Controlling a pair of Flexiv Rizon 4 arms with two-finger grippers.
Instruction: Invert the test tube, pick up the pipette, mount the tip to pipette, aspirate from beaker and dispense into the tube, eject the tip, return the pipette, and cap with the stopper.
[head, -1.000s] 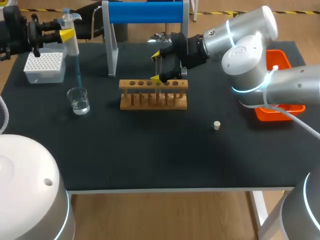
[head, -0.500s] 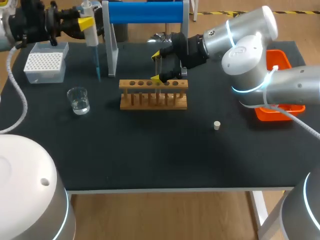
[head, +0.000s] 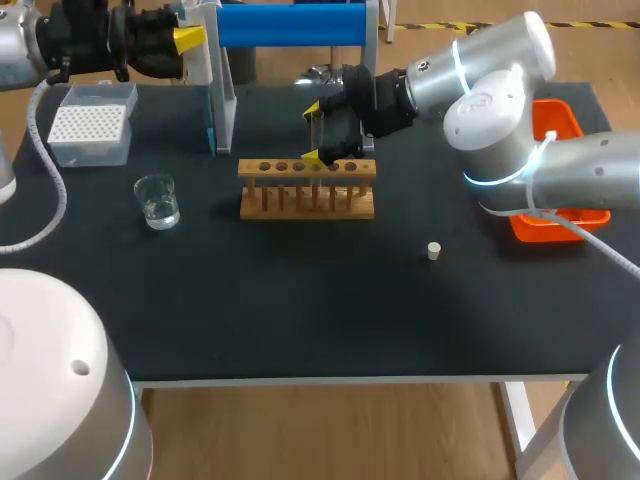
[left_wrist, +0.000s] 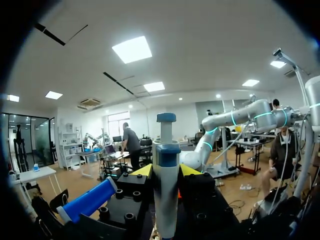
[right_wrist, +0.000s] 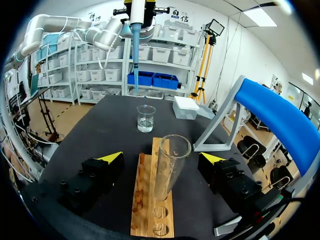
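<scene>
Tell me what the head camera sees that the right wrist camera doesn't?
Only the head view shows the little stopper lying alone on the table and the orange tray at the table's right side. Only the right wrist view plainly shows the glass test tube standing upright in the wooden rack, with the right fingers open on either side, not touching it. Both show the beaker, the white tip box, the blue-topped stand, and the pipette with its blue tip, held in the left fingers.
</scene>
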